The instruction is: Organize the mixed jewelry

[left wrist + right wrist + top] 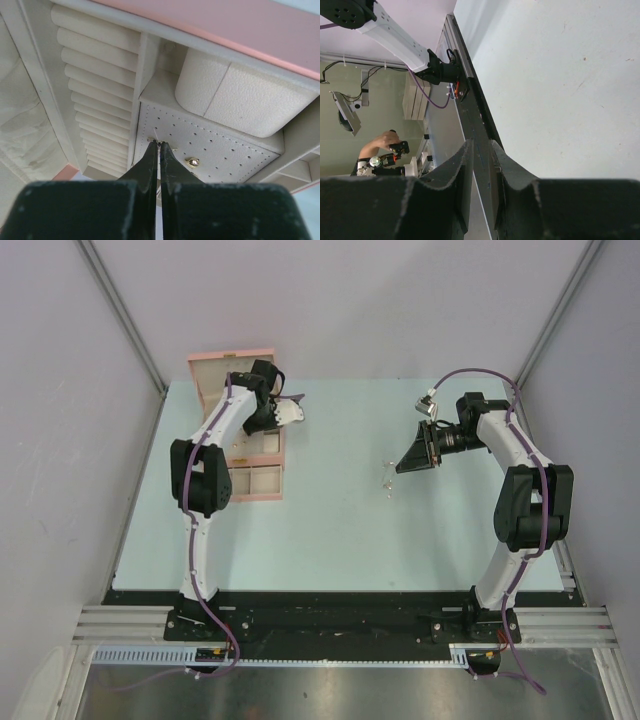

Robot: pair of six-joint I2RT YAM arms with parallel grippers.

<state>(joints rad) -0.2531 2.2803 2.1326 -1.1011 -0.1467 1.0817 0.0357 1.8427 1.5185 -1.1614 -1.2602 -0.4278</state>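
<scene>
On the pale table (330, 540), the mixed jewelry (387, 476), a few thin silvery pieces, lies loose well to the right of the pink box (252, 481). The right gripper (402, 466) hangs just beyond it, farther from the box and turned on its side. Its dark, ridged fingers stand only narrowly parted and grip nothing. The right wrist camera alone shows what lies past that gap: the black rail (477, 125) along the table's near edge, the left arm's base (442, 70) and, in the room behind, a person (375, 145) holding a small dark device. Farther back, the left gripper (159, 146) is inside the open box, its jaws pressed fully together and their tips touching a perforated pad (225, 147). A small pale glint sits at the tips and may be a fine piece pinched there, though the view is too tight to be sure. The overhead view gives only the box's pink outline and square compartments. The left wrist camera shows its lining: a cream, leather-grained interior with stitched edges, a gold stud (192, 161) seated in the pad just beside the tips, a bank of padded ring rolls (95, 80) to one side, and a rounded cushion (235, 95) behind the pad, under the pink rim.
</scene>
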